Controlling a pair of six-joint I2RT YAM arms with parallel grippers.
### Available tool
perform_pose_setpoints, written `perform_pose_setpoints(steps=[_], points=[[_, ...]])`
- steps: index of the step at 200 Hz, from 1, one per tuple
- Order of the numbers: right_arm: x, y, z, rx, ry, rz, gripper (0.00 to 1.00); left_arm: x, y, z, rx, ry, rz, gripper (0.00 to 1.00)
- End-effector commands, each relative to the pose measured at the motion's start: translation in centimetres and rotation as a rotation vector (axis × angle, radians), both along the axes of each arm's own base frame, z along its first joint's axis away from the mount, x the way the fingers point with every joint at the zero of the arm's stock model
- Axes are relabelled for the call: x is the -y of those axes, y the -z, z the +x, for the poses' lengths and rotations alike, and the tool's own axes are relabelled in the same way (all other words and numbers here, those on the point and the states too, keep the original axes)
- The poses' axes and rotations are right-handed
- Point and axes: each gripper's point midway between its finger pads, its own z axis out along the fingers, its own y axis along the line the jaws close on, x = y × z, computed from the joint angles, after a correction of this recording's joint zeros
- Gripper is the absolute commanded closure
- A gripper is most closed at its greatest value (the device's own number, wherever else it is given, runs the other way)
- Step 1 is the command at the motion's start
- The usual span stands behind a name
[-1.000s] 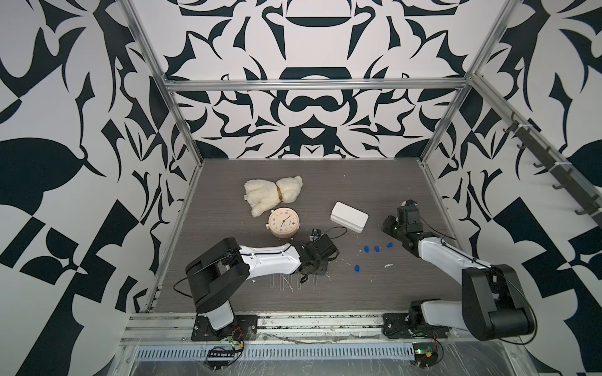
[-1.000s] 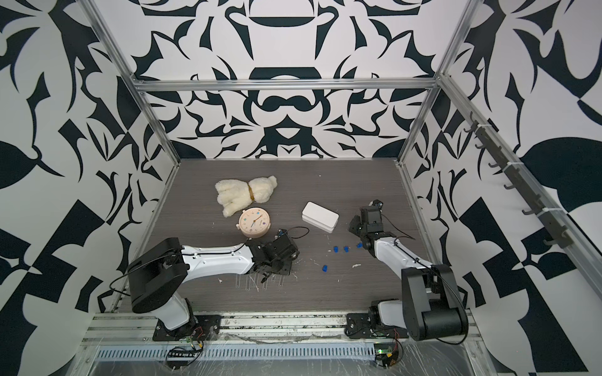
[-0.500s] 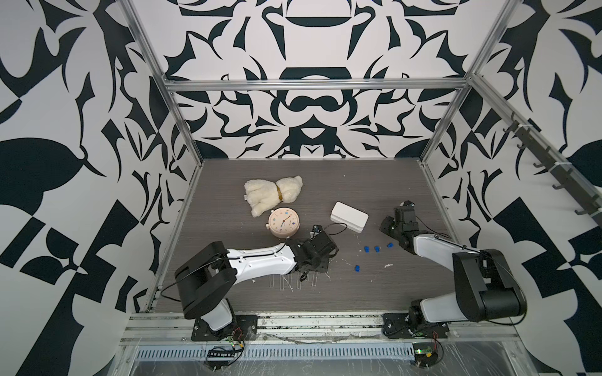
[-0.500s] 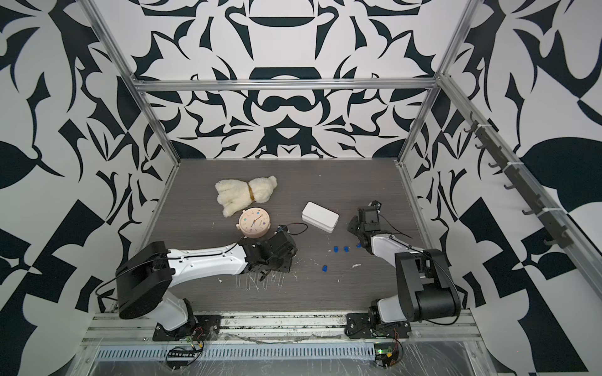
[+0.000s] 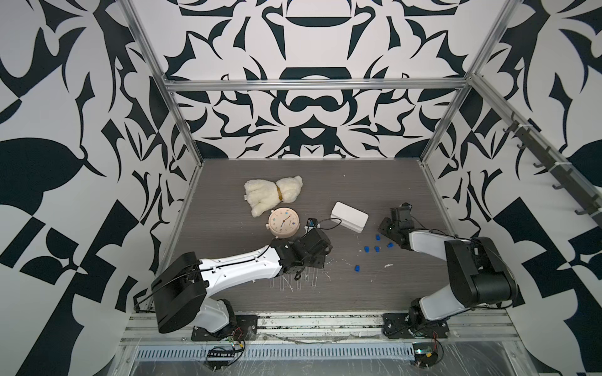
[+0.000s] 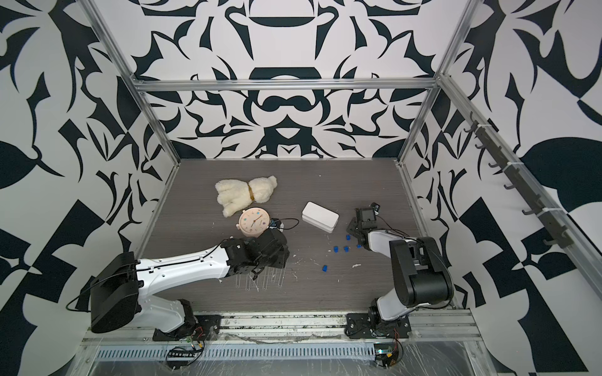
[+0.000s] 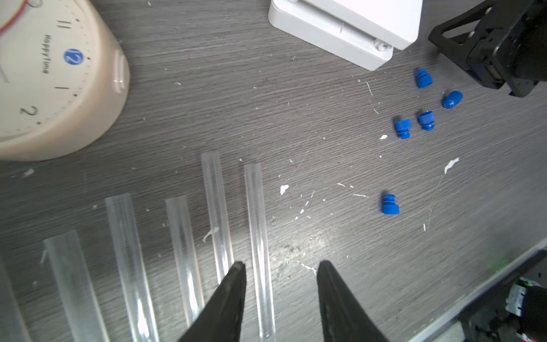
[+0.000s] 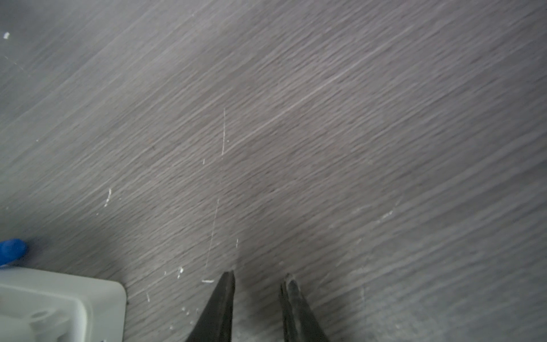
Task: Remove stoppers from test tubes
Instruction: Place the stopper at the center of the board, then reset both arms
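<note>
Several clear test tubes (image 7: 215,189) lie side by side on the dark table, open ends bare; in both top views they show faintly by my left wrist (image 5: 293,281) (image 6: 260,280). My left gripper (image 7: 279,265) is open, and one tube (image 7: 257,225) lies loose between its fingers. Several blue stoppers (image 7: 402,128) are scattered to the right (image 5: 377,248) (image 6: 346,249), one apart (image 7: 390,204). My right gripper (image 8: 258,278) is open and empty over bare table, just beyond the stoppers (image 5: 391,228). One stopper (image 8: 11,250) shows at that view's edge.
A beige clock (image 5: 282,222) (image 7: 44,88) stands just behind the tubes. A white box (image 5: 349,216) (image 7: 349,29) (image 8: 59,302) lies between the arms. A cream plush bear (image 5: 272,195) lies farther back. White flecks (image 7: 284,189) litter the table.
Both grippers' jaws have widened. One more blue stopper now lies on the table beside the right gripper. The left arm has shifted slightly over the tubes.
</note>
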Motion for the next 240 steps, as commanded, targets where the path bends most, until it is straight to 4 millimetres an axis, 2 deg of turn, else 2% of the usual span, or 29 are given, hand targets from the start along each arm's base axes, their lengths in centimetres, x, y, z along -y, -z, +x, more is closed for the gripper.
perform_pose_setpoints(steps=[1,21,41,51,54,61,82,90,108,133,150,163,180,199,212,226,240], points=[[0.0,-2.9,1.3,0.064,0.017,0.007,0.67,-1.6,-0.9,0.4,0.047,-0.015,0.037,0.55],[-0.3,-5.8,1.7,0.099,-0.016,0.001,0.63,-2.8,-2.0,1.3,0.091,-0.044,0.051,0.55],[-0.8,-9.5,1.7,0.161,-0.085,-0.019,0.61,-5.0,-3.4,3.3,0.143,-0.113,0.066,0.54],[-1.0,-11.3,1.5,0.201,-0.130,-0.041,0.61,-6.7,-3.9,4.6,0.170,-0.163,0.089,0.54],[-1.0,-11.8,1.3,0.211,-0.141,-0.051,0.61,-7.4,-5.1,5.0,0.194,-0.183,0.069,0.54],[-0.8,-12.7,0.9,0.233,-0.153,-0.078,0.61,-8.7,-5.9,6.0,0.223,-0.218,0.074,0.54],[0.7,-14.4,-0.7,0.276,-0.143,-0.184,0.60,-13.2,-8.7,9.0,0.323,-0.336,0.077,0.54],[1.9,-14.8,-1.4,0.292,-0.104,-0.244,0.60,-15.3,-9.7,10.0,0.358,-0.394,0.072,0.53],[3.5,-14.5,-2.7,0.336,-0.065,-0.342,0.60,-20.3,-10.9,12.1,0.423,-0.533,0.073,0.51],[5.0,-14.0,-3.8,0.418,-0.027,-0.453,0.58,-27.5,-10.7,13.3,0.457,-0.736,0.091,0.48],[5.6,-12.8,-3.7,0.434,-0.006,-0.501,0.40,-31.6,-9.7,13.1,0.495,-0.854,0.098,0.45],[5.9,-11.4,-3.2,0.406,-0.007,-0.533,0.36,-34.4,-8.6,12.5,0.529,-0.932,0.106,0.45],[5.9,-9.7,-2.2,0.404,-0.005,-0.538,0.35,-36.8,-7.3,11.8,0.576,-1.001,0.109,0.43],[5.6,-9.3,-0.9,0.476,0.012,-0.520,0.34,-39.0,-5.4,11.3,0.605,-1.054,0.115,0.40],[4.9,-8.9,0.4,0.468,-0.046,-0.529,0.34,-39.9,-4.5,11.2,0.640,-1.065,0.119,0.38],[5.1,-7.8,1.3,0.471,-0.046,-0.522,0.33,-40.2,-3.6,11.8,0.690,-1.047,0.121,0.37],[3.5,-6.1,1.9,0.460,-0.158,-0.502,0.35,-40.2,-2.3,12.6,0.687,-1.022,0.131,0.37]])
